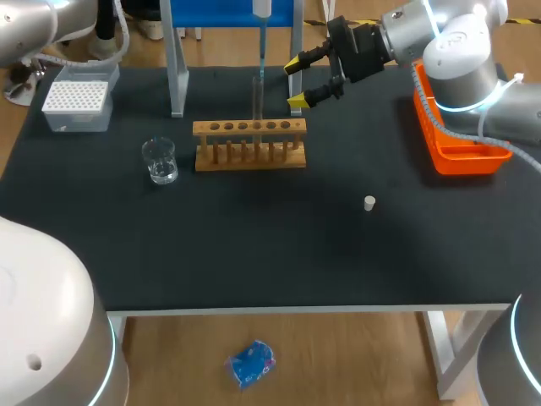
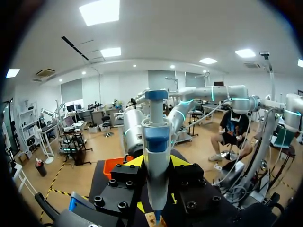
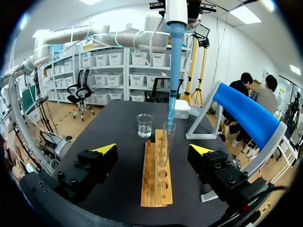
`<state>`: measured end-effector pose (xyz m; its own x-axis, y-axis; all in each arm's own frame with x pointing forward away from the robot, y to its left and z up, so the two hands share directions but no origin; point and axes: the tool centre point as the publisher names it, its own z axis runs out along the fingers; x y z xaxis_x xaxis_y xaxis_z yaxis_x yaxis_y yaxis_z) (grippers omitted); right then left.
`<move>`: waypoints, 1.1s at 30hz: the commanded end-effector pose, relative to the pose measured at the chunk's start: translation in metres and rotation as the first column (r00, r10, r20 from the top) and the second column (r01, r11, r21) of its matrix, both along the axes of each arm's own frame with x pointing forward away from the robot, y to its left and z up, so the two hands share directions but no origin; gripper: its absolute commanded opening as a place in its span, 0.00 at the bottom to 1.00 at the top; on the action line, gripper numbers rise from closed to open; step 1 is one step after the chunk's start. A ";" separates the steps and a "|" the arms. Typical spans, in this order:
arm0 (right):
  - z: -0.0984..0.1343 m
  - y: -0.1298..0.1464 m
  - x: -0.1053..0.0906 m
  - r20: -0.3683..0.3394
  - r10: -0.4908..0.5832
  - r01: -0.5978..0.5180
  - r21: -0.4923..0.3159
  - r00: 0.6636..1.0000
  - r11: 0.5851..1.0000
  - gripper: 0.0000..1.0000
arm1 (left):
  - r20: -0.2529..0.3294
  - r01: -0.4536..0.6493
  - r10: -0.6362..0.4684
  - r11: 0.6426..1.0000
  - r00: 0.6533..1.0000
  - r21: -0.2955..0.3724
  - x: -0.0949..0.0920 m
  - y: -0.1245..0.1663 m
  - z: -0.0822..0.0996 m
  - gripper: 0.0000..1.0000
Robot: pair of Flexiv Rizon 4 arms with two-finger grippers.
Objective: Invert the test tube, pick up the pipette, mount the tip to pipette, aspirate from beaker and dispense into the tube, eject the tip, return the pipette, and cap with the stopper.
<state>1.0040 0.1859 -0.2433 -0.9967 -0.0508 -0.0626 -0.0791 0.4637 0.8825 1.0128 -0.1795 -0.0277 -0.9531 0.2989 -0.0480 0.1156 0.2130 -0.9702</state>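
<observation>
A wooden rack [image 1: 249, 144] [image 3: 157, 177] stands mid-table with a clear test tube [image 1: 258, 100] [image 3: 165, 142] upright in it. Over the tube hangs the pipette [image 1: 261, 34] [image 2: 155, 156] [image 3: 175, 47], and its blue tip reaches down into the tube's mouth. My left gripper [image 2: 156, 163] is shut on the pipette's body and is above the head view's top edge. The right gripper [image 1: 297, 83] [image 3: 154, 150] stands wide open behind the rack, right of the tube, holding nothing. The beaker [image 1: 160, 161] [image 3: 145, 125] sits left of the rack. A white stopper [image 1: 369, 203] lies to the right.
A tip box [image 1: 77, 103] [image 3: 181, 109] sits at the back left. The blue pipette stand [image 1: 178, 68] [image 3: 246, 113] rises behind the rack. An orange bin [image 1: 461, 148] is at the right edge under my right arm.
</observation>
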 end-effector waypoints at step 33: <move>0.000 0.000 0.000 0.001 0.000 0.000 0.001 1.000 1.000 1.00 | 0.011 -0.042 0.042 0.999 0.999 0.000 -0.002 0.013 -0.013 0.00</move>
